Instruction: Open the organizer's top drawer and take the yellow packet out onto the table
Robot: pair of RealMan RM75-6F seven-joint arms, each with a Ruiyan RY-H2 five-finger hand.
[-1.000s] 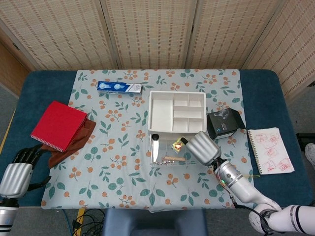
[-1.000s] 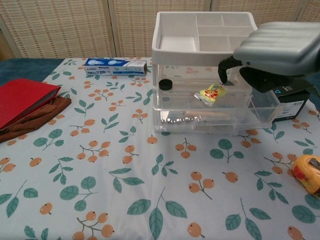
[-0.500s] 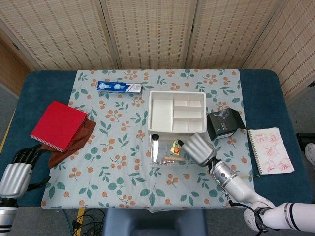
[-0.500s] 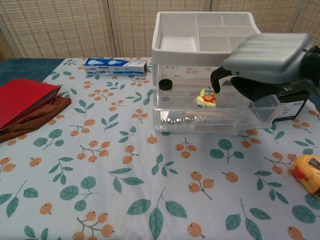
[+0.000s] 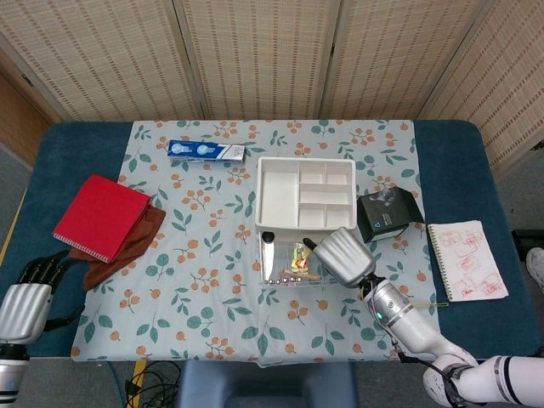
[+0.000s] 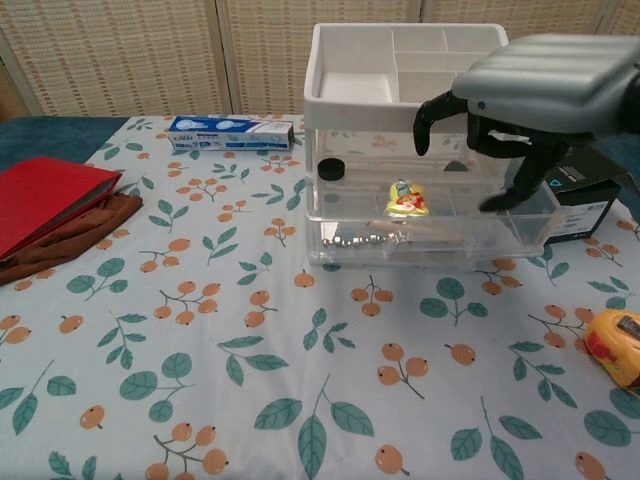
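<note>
The organizer (image 5: 277,194) (image 6: 352,88) has a white divided tray on top and clear drawers below. Its top drawer (image 5: 270,257) (image 6: 350,206) is pulled out toward me. Inside it the yellow packet (image 5: 300,254) (image 6: 405,199) lies loose, with a small black cap (image 6: 331,169) to its left. My right hand (image 5: 343,255) (image 6: 535,85) hovers over the drawer's right half, fingers spread and curved down, holding nothing; one fingertip (image 6: 422,130) hangs just above the packet. At the table's near left corner my left hand (image 5: 28,296) rests idle, holding nothing.
A blue toothpaste box (image 5: 206,151) (image 6: 230,133) lies behind the organizer to the left. A red notebook (image 5: 100,218) sits on a brown cloth (image 5: 129,245) at the left. A black box (image 5: 388,212), a sketch pad (image 5: 466,259) and a yellow tape measure (image 6: 618,345) are at the right.
My right hand's fingers have lifted and spread. The yellow packet, earlier tilted under a fingertip, has slid a little left and now lies loose in the drawer.
</note>
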